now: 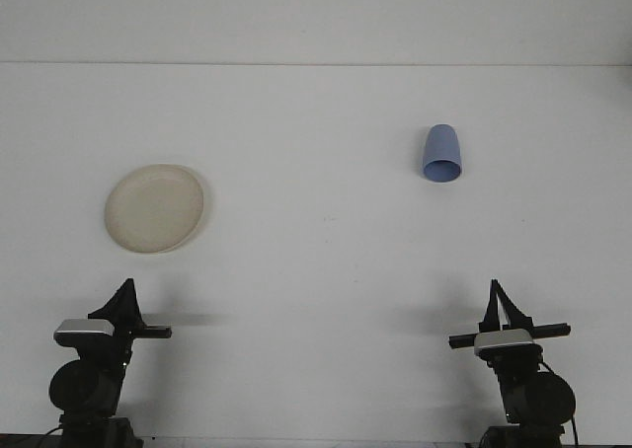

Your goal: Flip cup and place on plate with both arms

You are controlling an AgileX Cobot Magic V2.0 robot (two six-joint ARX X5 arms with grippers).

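A white table (316, 261) is seen from the front, with a pale wall behind it along the far edge. Only two loose items are noted on the surface: a plate (155, 208) and a cup (441, 153).

The cream plate is located on the left half of the table, lying flat, with nothing on it. The blue cup is located on the right half, further back than the plate, lying on its side with its open mouth turned toward the camera and slightly downward in the picture. Whether anything is inside cannot be made out, though the visible interior appears plain blue. The cup and plate are well apart, with bare table between them.

The left gripper (126, 292) is recorded at the near left edge, just below the plate and clear of it. The right gripper (497, 296) is recorded at the near right edge, well short of the cup and slightly to its right. Each gripper is seen edge-on as a dark pointed shape, with its fingers pressed together. Nothing is held by either.

No object is found between either gripper and the item ahead of it. Broad bare surface is observed across the centre, behind both items up to the far edge, and to the outer sides.
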